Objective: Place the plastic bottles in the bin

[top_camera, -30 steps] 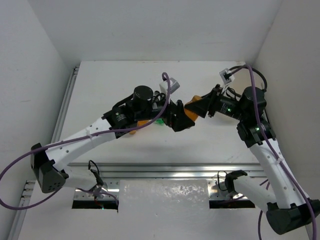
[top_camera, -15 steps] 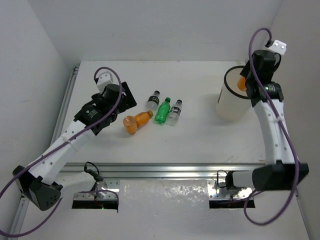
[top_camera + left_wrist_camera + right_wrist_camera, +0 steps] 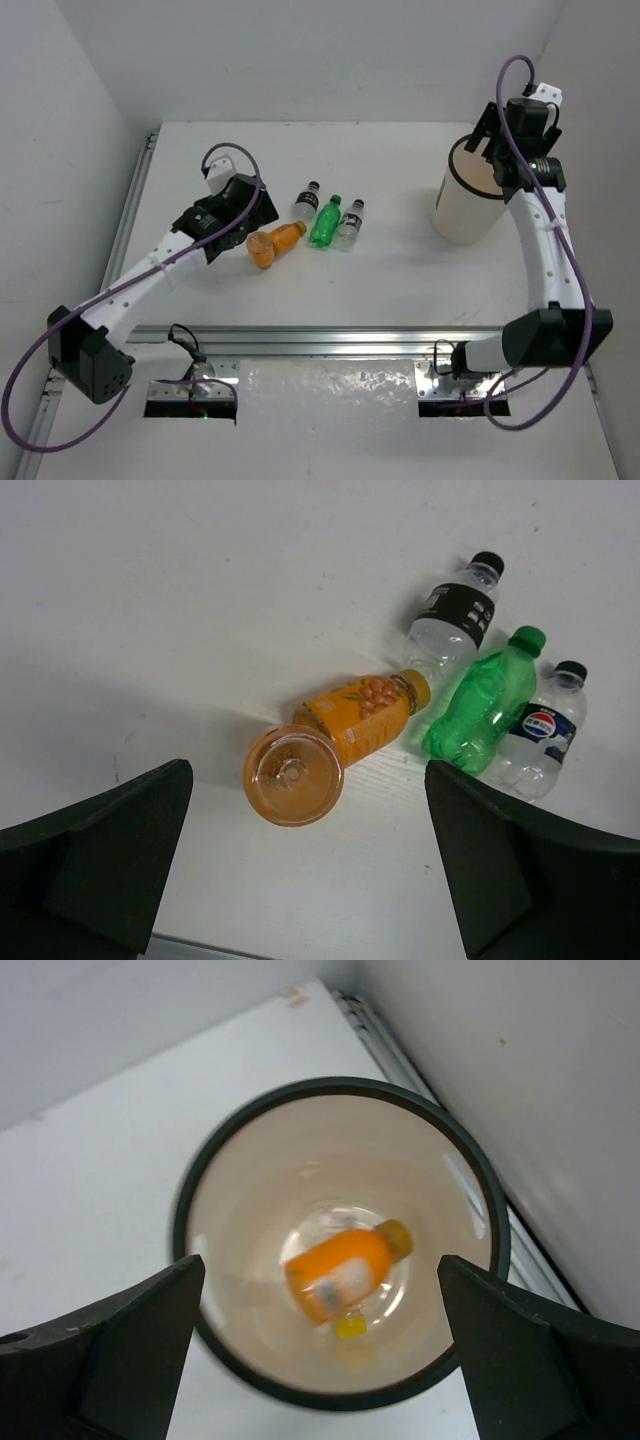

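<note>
Five plastic bottles lie together mid-table: two orange-filled ones, a clear one with a black cap, a green one and a second clear one with a black cap. My left gripper hovers open just left of the orange bottles and holds nothing. The white bin stands at the right. Inside it lies another orange bottle, blurred, on top of a clear bottle with a yellow cap. My right gripper is open above the bin's mouth.
White walls close in the table at the back and on both sides, and the right wall is close behind the bin. A metal rail runs along the near edge and another along the left side.
The right gripper has opened over the bin, and the orange bottle it held now lies inside. The left gripper has shifted slightly right, closer to the bottles on the table.
</note>
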Action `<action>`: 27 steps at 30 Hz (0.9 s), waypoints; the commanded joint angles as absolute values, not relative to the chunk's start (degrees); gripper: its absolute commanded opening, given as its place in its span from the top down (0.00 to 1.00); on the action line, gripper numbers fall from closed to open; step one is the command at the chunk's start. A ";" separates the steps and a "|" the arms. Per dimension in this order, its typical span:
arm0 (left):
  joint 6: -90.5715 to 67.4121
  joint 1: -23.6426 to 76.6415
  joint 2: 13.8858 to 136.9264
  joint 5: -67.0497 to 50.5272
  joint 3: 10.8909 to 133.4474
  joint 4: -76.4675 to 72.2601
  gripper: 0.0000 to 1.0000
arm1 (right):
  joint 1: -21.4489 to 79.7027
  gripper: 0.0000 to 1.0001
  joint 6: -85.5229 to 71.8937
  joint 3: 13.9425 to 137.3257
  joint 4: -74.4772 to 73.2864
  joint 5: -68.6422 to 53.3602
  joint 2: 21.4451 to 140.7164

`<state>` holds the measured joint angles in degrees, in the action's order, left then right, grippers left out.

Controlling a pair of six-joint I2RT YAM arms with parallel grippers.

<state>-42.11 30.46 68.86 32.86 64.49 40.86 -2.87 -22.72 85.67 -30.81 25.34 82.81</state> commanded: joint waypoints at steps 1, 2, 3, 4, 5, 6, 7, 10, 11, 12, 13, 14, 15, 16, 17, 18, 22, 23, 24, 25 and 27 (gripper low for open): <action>-42.63 29.53 73.37 31.03 63.72 37.10 0.00 | -1.06 0.01 -25.22 85.01 -30.50 15.85 76.13; -42.63 29.36 74.35 30.68 63.46 36.05 0.00 | -0.62 0.01 -25.22 84.03 -30.32 14.86 75.33; -42.54 29.09 75.23 29.98 63.28 35.69 0.00 | -0.44 0.01 -25.22 82.37 -30.24 13.98 74.45; -42.54 28.40 77.15 29.80 62.85 35.51 0.00 | 1.13 0.01 -24.88 81.83 -30.15 13.10 73.83; -42.63 27.87 77.95 29.62 62.67 35.16 0.00 | 2.27 0.01 -24.87 81.48 -30.32 11.18 72.87; -42.45 26.90 79.18 28.14 62.32 34.81 0.00 | 2.98 0.01 -24.79 81.21 -30.76 10.55 72.60; -42.63 26.37 79.80 27.52 61.71 34.63 0.00 | 4.55 0.01 -24.44 81.12 -31.54 10.46 72.42; -42.28 25.84 80.68 26.37 59.86 33.32 0.00 | 7.20 0.01 -24.17 81.04 -32.26 10.28 71.72; -41.93 25.67 81.03 25.15 59.42 31.66 0.00 | 9.03 0.01 -24.17 80.95 -32.26 10.37 71.46; -41.75 25.49 81.73 24.61 59.07 31.12 0.01 | 9.84 0.01 -24.34 80.60 -32.17 10.28 71.37; -41.23 25.40 82.43 24.00 58.71 30.59 0.02 | 11.15 0.01 -24.43 80.51 -32.17 9.94 71.19; -40.96 25.23 83.75 23.30 58.62 30.59 0.03 | 11.86 0.01 -24.35 80.07 -31.91 9.24 71.19; -40.87 25.31 84.37 22.94 58.71 30.76 0.03 | 12.47 0.01 -24.26 79.98 -31.90 9.40 71.28; -40.87 25.23 84.81 22.77 58.71 31.11 0.03 | 13.61 0.01 -24.17 79.98 -32.17 9.58 71.37; -40.78 25.22 84.90 22.15 58.45 31.03 0.04 | 14.06 0.01 -24.00 79.89 -32.25 9.58 71.54; -40.78 25.22 84.55 21.80 58.01 30.76 0.06 | 14.50 0.01 -23.73 79.81 -32.43 9.49 71.98; -41.04 25.31 81.92 21.09 55.91 30.41 0.07 | 16.08 0.01 -23.73 78.84 -32.00 9.76 72.60; -40.96 25.31 81.22 21.18 55.64 30.41 0.10 | 16.34 0.01 -23.82 78.58 -31.99 9.67 72.77; -40.96 25.31 79.82 21.27 55.29 30.41 0.17 | 16.70 0.01 -23.91 78.31 -31.64 9.49 72.77; -40.52 25.31 79.11 21.27 54.67 29.98 0.22 | 17.40 0.01 -23.91 78.22 -31.64 9.84 72.95; -40.34 25.23 77.70 21.97 54.49 30.32 0.45 | 18.19 0.01 -23.73 77.96 -31.55 10.19 73.04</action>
